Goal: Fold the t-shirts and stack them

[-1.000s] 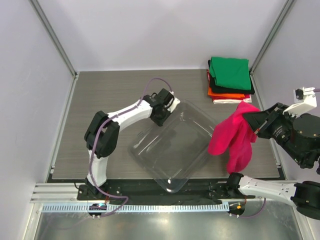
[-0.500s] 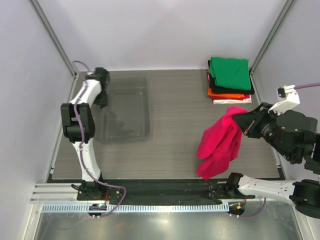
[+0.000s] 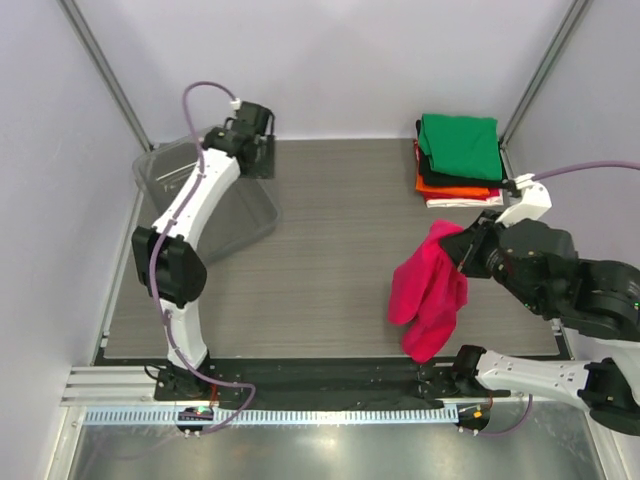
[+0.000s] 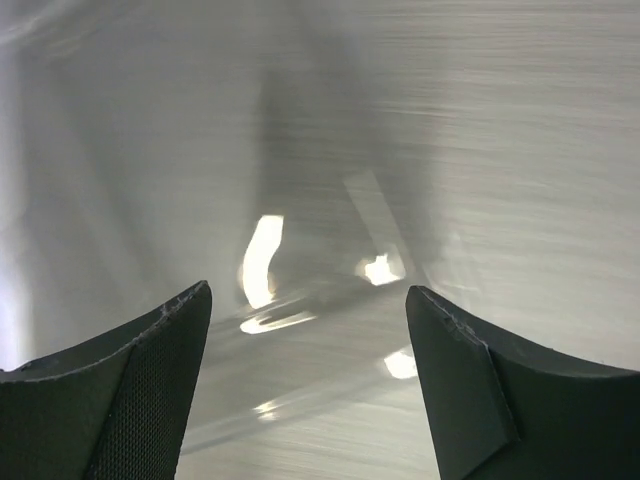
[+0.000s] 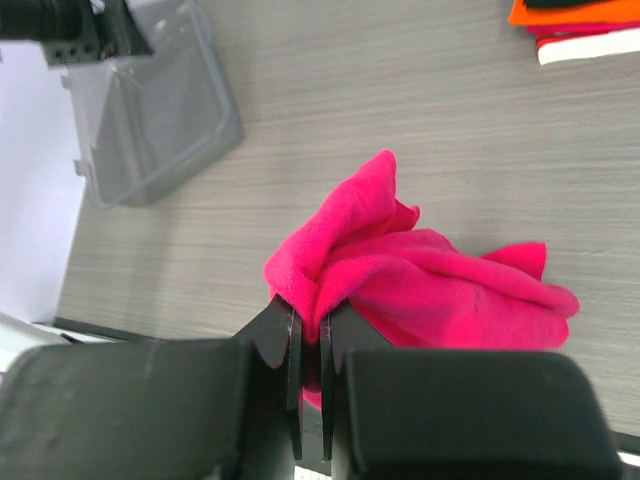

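The left arm (image 3: 195,200) has white links and black joints, and a lilac left cable (image 3: 200,95) runs along it. The right arm (image 3: 560,280) is bulky black above and white near its base, with a lilac right cable (image 3: 590,167). The left fingers (image 4: 140,400) are black, one with a fine mesh pad. The right fingers (image 5: 292,360) are thin black plates.
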